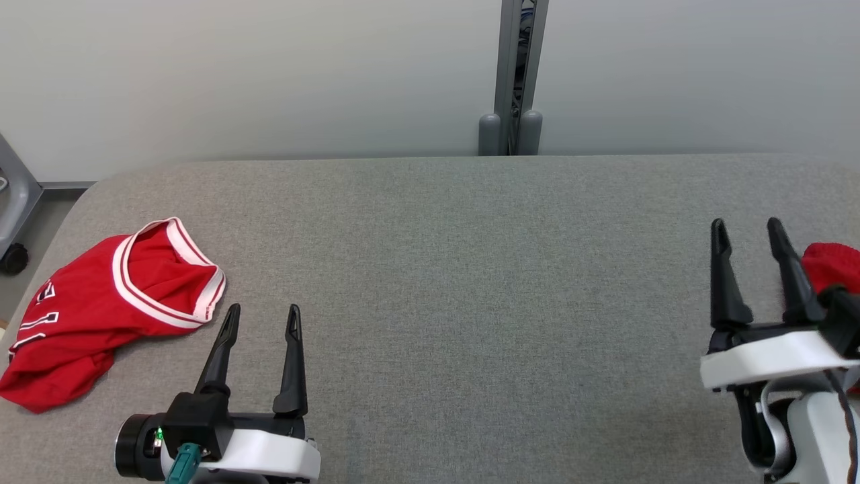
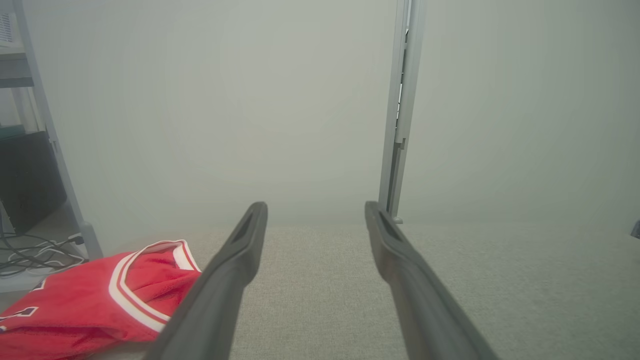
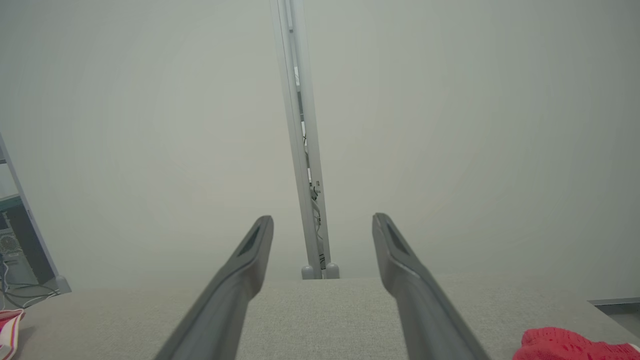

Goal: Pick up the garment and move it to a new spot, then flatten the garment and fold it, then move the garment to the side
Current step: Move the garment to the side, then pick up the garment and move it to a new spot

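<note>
The garment (image 1: 94, 309) is a red jersey with white-and-red trim and white numbers, lying crumpled at the left edge of the grey table (image 1: 470, 269). It also appears low on the left in the left wrist view as the garment (image 2: 85, 305), and a sliver of the garment (image 3: 9, 330) shows at the right wrist view's left edge. My left gripper (image 1: 262, 319) stands open just right of it, apart from the cloth, nothing between its fingers (image 2: 235, 265). Over the table's right side my right gripper (image 1: 746, 232) is open and empty.
A second red knitted item (image 1: 833, 265) lies at the table's right edge, just right of my right gripper, and shows again as the knitted item (image 3: 570, 345). Pale partition walls with a grey post (image 1: 514, 74) stand behind the table. A shelf and cables (image 2: 30, 250) sit off the left.
</note>
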{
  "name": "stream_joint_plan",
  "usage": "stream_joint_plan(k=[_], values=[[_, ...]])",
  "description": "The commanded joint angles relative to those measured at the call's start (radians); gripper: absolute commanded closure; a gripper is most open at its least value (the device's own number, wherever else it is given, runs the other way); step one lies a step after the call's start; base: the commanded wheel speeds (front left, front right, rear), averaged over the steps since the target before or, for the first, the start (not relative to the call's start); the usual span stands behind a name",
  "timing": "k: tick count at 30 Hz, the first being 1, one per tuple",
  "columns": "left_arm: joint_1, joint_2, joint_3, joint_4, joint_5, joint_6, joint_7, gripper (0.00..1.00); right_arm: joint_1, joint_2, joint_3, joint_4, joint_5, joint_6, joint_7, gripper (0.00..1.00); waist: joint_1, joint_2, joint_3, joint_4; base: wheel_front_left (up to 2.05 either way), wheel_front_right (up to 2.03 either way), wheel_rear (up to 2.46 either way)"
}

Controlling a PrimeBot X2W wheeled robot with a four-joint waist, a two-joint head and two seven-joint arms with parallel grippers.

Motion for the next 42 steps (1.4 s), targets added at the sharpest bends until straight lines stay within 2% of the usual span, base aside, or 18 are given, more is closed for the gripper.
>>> stream_joint_plan(k=[1,5,13,30,36,42], values=[[0.003,0.004,0.005,-0.003,-0.005,0.004,-0.003,0.0,0.025,-0.007,0.013,-0.019,0.005,0.0,-0.001,0.0,0.0,-0.0001,0.0,0.0,0.0,0.0,0.0],[0.012,0.004,0.008,0.001,-0.006,0.004,-0.003,0.0,0.097,-0.006,0.056,-0.066,-0.005,0.0,-0.001,0.0,0.0,-0.0001,-0.001,0.0,0.0,0.0,0.0],[0.024,0.004,-0.007,0.05,-0.016,-0.015,-0.004,0.0,0.191,0.025,0.094,-0.042,-0.039,0.0,-0.001,0.0,0.0,-0.0001,-0.002,-0.001,0.0,0.0,0.0],[0.011,0.004,-0.014,0.067,-0.03,-0.023,-0.003,0.0,0.214,0.055,0.081,-0.036,-0.091,0.0,-0.001,0.0,0.0,-0.0001,0.004,0.009,0.0,0.0,0.0],[0.0,0.004,-0.018,0.058,-0.025,-0.02,-0.003,0.0,0.217,0.058,0.09,-0.048,-0.086,0.0,-0.001,0.0,0.0,-0.0001,0.019,0.059,0.0,0.0,0.0],[-0.007,0.004,-0.02,0.052,-0.025,-0.016,-0.003,0.0,0.214,0.057,0.108,-0.047,-0.086,0.0,-0.001,0.0,0.0,-0.0001,0.029,0.157,0.0,0.0,0.0]])
